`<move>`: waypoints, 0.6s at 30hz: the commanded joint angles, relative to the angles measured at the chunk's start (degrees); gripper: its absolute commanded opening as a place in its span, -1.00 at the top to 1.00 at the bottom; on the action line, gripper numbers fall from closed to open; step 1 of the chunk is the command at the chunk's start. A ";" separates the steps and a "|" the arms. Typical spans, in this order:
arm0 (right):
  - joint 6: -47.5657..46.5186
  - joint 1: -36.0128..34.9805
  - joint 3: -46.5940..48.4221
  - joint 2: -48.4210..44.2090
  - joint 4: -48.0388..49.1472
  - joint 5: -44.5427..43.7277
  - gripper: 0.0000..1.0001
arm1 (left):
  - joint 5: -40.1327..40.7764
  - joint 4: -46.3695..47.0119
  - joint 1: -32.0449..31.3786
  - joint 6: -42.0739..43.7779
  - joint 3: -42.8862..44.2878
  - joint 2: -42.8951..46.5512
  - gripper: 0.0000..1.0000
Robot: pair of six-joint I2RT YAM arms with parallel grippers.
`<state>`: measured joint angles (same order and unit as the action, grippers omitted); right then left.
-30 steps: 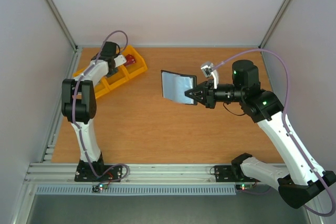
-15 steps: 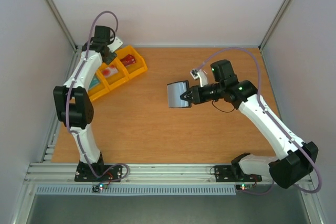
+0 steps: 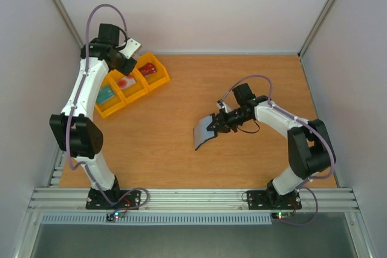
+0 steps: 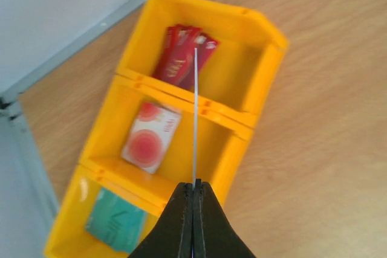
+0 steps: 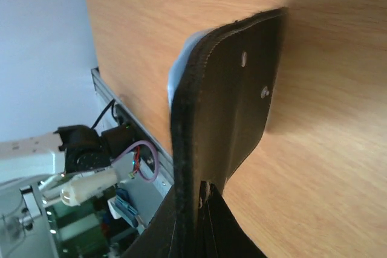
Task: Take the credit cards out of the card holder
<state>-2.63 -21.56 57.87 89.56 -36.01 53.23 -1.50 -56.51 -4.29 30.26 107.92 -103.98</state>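
A pale thin credit card point(image 3: 133, 45) is pinched in my left gripper point(image 3: 127, 53), which hangs shut above the yellow bins point(image 3: 158, 80). The left wrist view shows that card point(image 4: 195, 113) edge-on, rising from the left gripper point(image 4: 195, 187) over the bins. My right gripper point(image 3: 213, 124) is shut on the edge of the black card holder point(image 3: 203, 133), held low over the middle of the table with its grey-blue lining showing. In the right wrist view the card holder point(image 5: 233, 107) stands out from the right gripper point(image 5: 202, 188), black outside facing the camera.
The yellow bins point(image 4: 266, 64) have three compartments. One holds red cards point(image 4: 180, 61), the middle one a white card with a red circle point(image 4: 151, 136), the last a teal card point(image 4: 115, 226). Grey walls enclose the table on the left, right and far sides.
My left arm has risen up and back from the bins with the pale card. My right arm has swung the card holder toward the near side and lowered it.
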 commanded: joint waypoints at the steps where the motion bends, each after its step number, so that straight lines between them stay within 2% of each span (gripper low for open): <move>1: -1.70 2.86 -1.76 4.95 0.41 2.46 0.90 | -15.12 -8.60 -0.68 -3.52 2.03 4.74 0.99; 4: -5.15 3.46 -1.59 7.39 -3.77 -1.73 0.67 | -21.70 -12.56 -1.24 -4.30 2.37 6.26 0.99; 8: -7.09 5.98 -1.97 4.95 -9.11 -10.21 0.34 | -27.99 -16.33 -2.55 -5.07 3.13 7.86 0.99; 14: -9.88 6.54 6.63 -5.15 -23.73 -33.40 -0.40 | -39.72 -17.99 -3.26 -9.70 3.97 11.18 0.99; 16: -10.58 5.93 10.99 -9.02 -25.91 -39.61 -0.89 | -43.71 -16.11 -3.35 -13.18 4.08 12.66 0.99; 18: -11.77 3.23 15.19 -13.68 -23.91 -41.65 -0.97 | -46.60 -14.65 -3.44 -17.67 5.78 13.19 0.99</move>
<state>-11.40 -15.49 65.23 84.33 -56.29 23.97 -37.28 -72.82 -7.51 20.95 110.06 -93.82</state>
